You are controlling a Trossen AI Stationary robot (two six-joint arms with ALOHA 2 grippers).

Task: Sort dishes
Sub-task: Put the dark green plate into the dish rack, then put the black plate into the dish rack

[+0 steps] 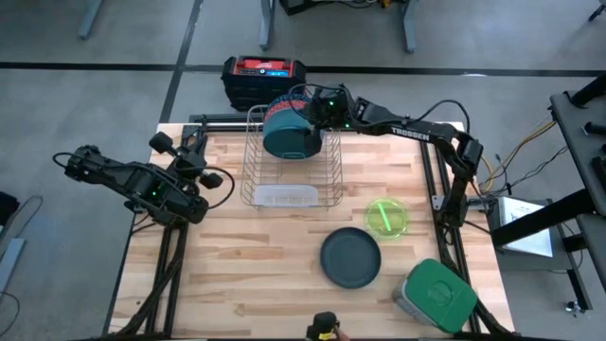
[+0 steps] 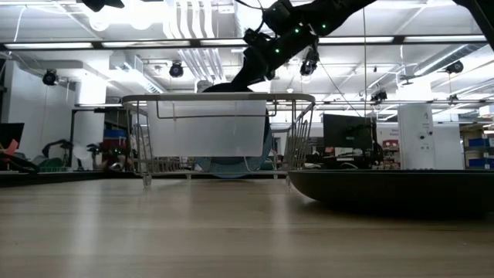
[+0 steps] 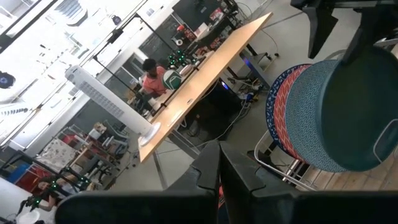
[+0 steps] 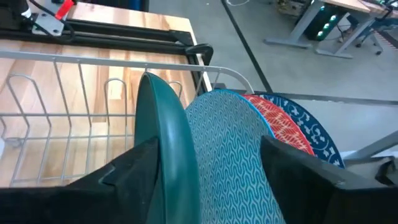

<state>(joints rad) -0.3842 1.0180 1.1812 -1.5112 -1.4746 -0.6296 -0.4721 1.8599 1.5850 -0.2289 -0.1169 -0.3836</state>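
Reaching over the far end of the silver wire rack [image 1: 289,166], my right gripper [image 4: 205,165] has its two dark fingers spread to either side of a dark teal-green plate [image 4: 168,146] that stands on edge in the rack; I cannot tell whether the pads press its faces or merely flank it. Right behind that plate, away from my wrist, stand a light blue patterned plate [image 4: 230,155], then a red-patterned plate [image 4: 283,127], then a blue-speckled plate [image 4: 314,134], all upright and packed close together. In the high view the stack shows as a teal disc [image 1: 290,131] under my fingers. Well away from my right gripper, on the bare wood table [image 1: 246,275], a dark plate [image 1: 350,257] lies flat, with a translucent neon-green bowl [image 1: 386,217] near it and a grey container with a green lid [image 1: 436,295] at the table's corner. My left gripper [image 1: 210,163] waits beside the rack, off its left side, pointing toward the plates; its fingers are shut.
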